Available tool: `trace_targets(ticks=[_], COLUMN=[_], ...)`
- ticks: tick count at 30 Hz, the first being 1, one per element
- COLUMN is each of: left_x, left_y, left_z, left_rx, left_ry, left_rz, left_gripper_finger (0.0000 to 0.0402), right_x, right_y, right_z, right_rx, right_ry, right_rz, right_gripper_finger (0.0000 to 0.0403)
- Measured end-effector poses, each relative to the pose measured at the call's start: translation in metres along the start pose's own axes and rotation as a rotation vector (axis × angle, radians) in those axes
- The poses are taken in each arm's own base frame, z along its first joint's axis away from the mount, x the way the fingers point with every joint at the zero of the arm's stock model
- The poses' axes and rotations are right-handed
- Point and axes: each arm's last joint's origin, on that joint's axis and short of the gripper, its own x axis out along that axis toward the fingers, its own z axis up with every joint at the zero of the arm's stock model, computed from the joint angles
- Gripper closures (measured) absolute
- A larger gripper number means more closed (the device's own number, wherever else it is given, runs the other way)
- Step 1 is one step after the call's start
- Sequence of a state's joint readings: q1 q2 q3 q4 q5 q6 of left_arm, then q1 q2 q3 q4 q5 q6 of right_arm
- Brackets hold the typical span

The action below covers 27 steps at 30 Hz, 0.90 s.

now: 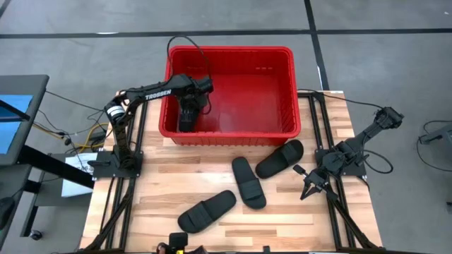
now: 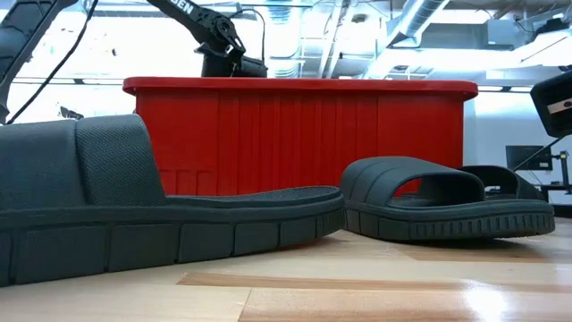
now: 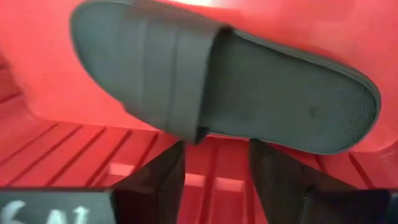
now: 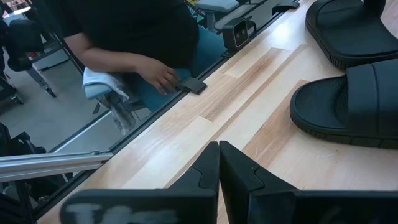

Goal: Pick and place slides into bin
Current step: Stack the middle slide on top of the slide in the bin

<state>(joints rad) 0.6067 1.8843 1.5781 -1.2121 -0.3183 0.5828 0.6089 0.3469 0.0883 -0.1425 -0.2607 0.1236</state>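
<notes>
The red bin (image 1: 282,130) stands at the table's far middle. One black slide (image 3: 217,81) lies sole down on the bin's floor by its left wall. My left gripper (image 3: 214,162) is open inside the bin, its fingertips just short of the slide's strap edge, and it also shows in the high view (image 1: 187,113). Three more black slides lie sole down on the table in front of the bin: one (image 1: 207,210) near the front edge, one (image 1: 248,182) in the middle and one (image 1: 280,158) by the bin's right corner. My right gripper (image 1: 308,185) is shut and empty at the table's right, low over the wood (image 4: 219,152).
A person sits at the table's near edge, one hand (image 4: 165,76) beside a small dark object (image 4: 194,85) on the rail. Black frame rails (image 1: 332,204) run along both sides of the table. Bare wood (image 1: 162,176) lies left of the slides.
</notes>
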Motion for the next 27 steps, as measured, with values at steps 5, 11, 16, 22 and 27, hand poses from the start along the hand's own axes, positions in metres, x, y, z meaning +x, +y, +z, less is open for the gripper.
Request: trace_targets(ticks=[5,11,16,22,27], left_x=[-0.019,-0.044,-0.066,-0.089,-0.106], left_y=[0.007,0.016,0.023,0.029,0.029], left_z=[0.000,-0.001,-0.004,-0.008,-0.013], left_rx=[0.012,0.002,-0.013,-0.042,-0.044], left_ry=[-0.023,-0.057,-0.090,-0.130,-0.167], left_rz=[0.013,0.034,0.057,0.081,0.048], left_gripper_finger=[0.0235,0.0235,0.0235,0.0235,0.0235], right_x=[0.000,0.000,0.000,0.000,0.000], right_y=[0.000,0.000,0.000,0.000,0.000], right_z=[0.000,0.000,0.000,0.000,0.000], right_rx=[0.000,0.000,0.000,0.000,0.000], right_ry=[-0.001,0.000,0.000,0.000,0.000], right_rz=[0.000,0.000,0.000,0.000,0.000], right_gripper_finger=[0.0403,0.0403,0.0403,0.0403,0.0403])
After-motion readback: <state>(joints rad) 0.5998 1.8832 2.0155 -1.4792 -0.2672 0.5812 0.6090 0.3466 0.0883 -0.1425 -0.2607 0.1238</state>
